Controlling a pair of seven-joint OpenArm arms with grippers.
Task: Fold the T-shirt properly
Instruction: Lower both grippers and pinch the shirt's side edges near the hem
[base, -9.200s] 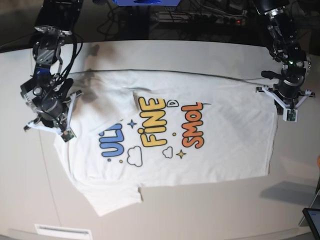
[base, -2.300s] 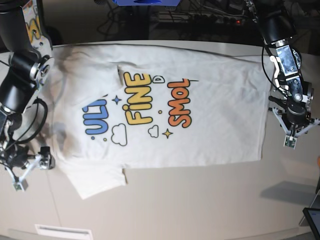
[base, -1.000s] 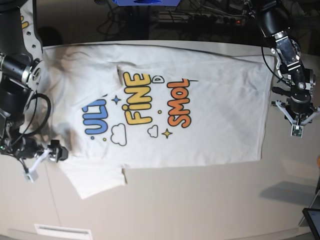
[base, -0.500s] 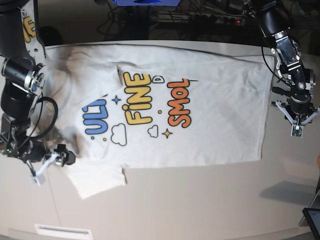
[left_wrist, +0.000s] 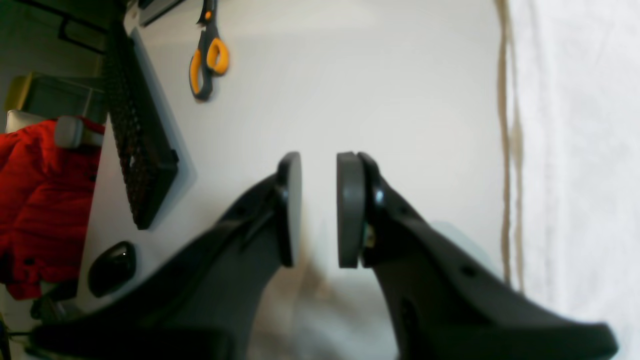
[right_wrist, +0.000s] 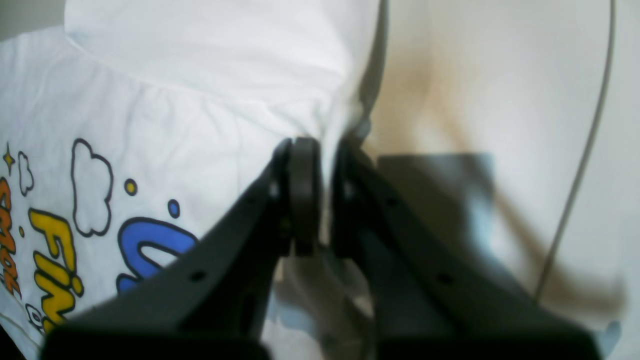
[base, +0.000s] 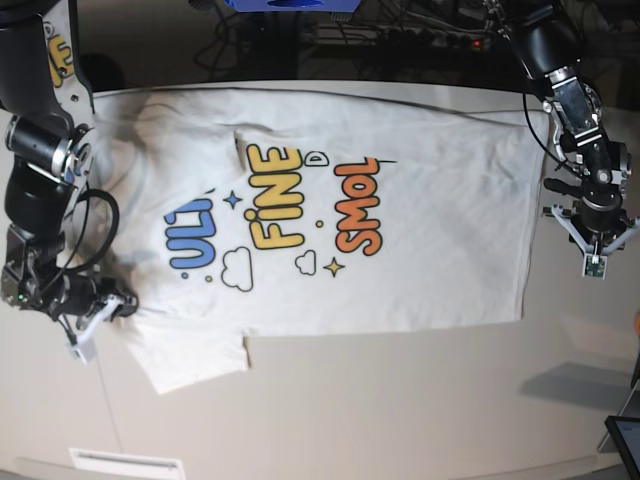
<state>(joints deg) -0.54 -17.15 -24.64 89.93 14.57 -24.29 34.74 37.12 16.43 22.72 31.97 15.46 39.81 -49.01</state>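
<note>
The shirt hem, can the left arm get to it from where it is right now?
Probably yes. The left gripper hangs just off the T-shirt, over bare table, with its pads slightly apart and nothing between them. The hem lies beside it, and nothing stands in between.

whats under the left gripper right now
Bare table, seen through the gap between the pads of the left gripper. The T-shirt hem lies beside it, not beneath. The fingers hide the table nearer the camera.
</note>
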